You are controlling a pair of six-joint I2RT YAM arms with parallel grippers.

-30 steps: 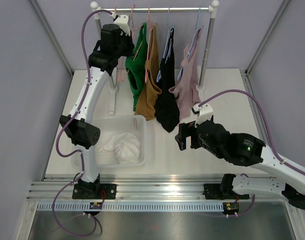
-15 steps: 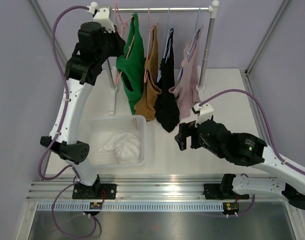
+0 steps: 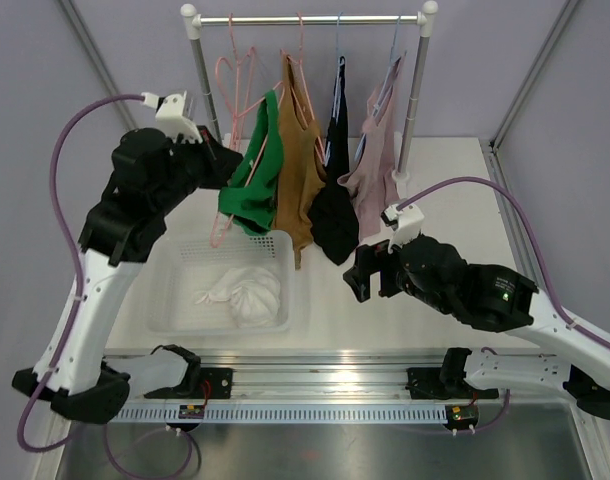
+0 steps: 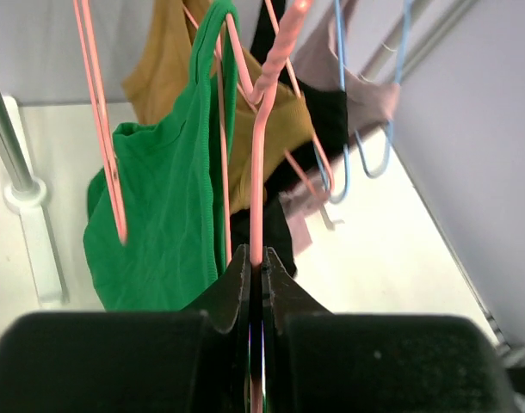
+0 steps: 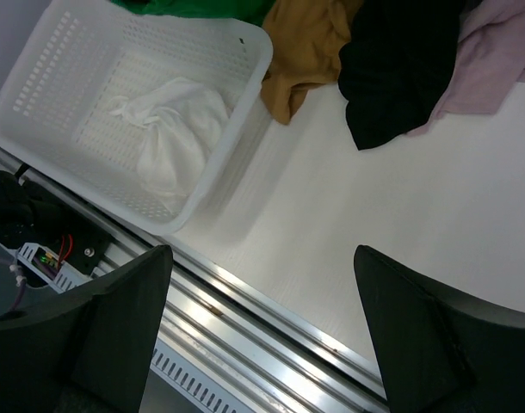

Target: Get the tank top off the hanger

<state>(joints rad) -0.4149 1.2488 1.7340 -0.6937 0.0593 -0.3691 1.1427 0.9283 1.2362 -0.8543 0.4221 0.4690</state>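
Fingers (image 4: pixel 232 284) of my left gripper (image 4: pixel 256 258) are clenched on a pink hanger (image 4: pixel 261 155). The green tank top (image 4: pixel 159 215) is still looped over that hanger by a strap, just left of the mustard top (image 3: pixel 297 170), black top (image 3: pixel 335 215) and pale pink top (image 3: pixel 375 180) under the rail (image 3: pixel 310 18). My right gripper (image 5: pixel 262 318) hangs spread wide and empty over the table (image 5: pixel 400 215) beside the white basket (image 5: pixel 245 112) holding a white garment (image 5: pixel 176 129); print on the circuit board (image 5: pixel 43 258) is too small to read.
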